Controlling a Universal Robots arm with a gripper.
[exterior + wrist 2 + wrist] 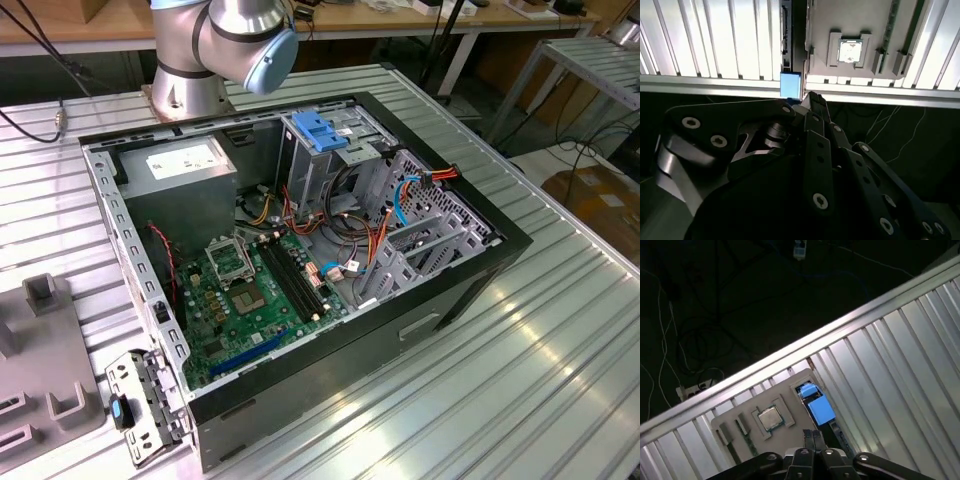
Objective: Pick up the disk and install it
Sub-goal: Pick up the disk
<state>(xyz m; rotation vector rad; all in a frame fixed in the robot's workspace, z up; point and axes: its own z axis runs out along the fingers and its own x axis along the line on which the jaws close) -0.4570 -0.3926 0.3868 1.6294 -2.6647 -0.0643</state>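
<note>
Here, in both wrist views, the claw (812, 434) (809, 97) hangs over the edge of the ribbed metal table (900, 350) (715, 40). Its two dark fingers are drawn together with only a thin line between them, and they grip nothing. Beyond the tips is the disk (818, 409) (790, 82). It stands on its edge, with its blue plastic end towards the claw and its thin dark body running away along the table's ribs. The fingertips do not touch the blue end, but I cannot tell how far from it they stop.

The disk sits right against the side of a flat grey parts tray (799, 375) (820, 20) that lies on the table. A square processor chip (769, 418) (850, 50) rests in a recess of the tray, and a green memory stick (891, 27) lies in a slot on the far side of the chip from the disk.

In the exterior view an open computer case (480, 270) lies on its side on the table (520, 380), with the arm's base (190, 70) behind it. Inside are a grey power supply (185, 170) at the back corner on the exterior view's left and a green motherboard (240, 310) on the floor of the case. A metal drive cage (325, 165) with a blue plastic top stands near the middle, among red, orange and blue cables (385, 235).
</note>
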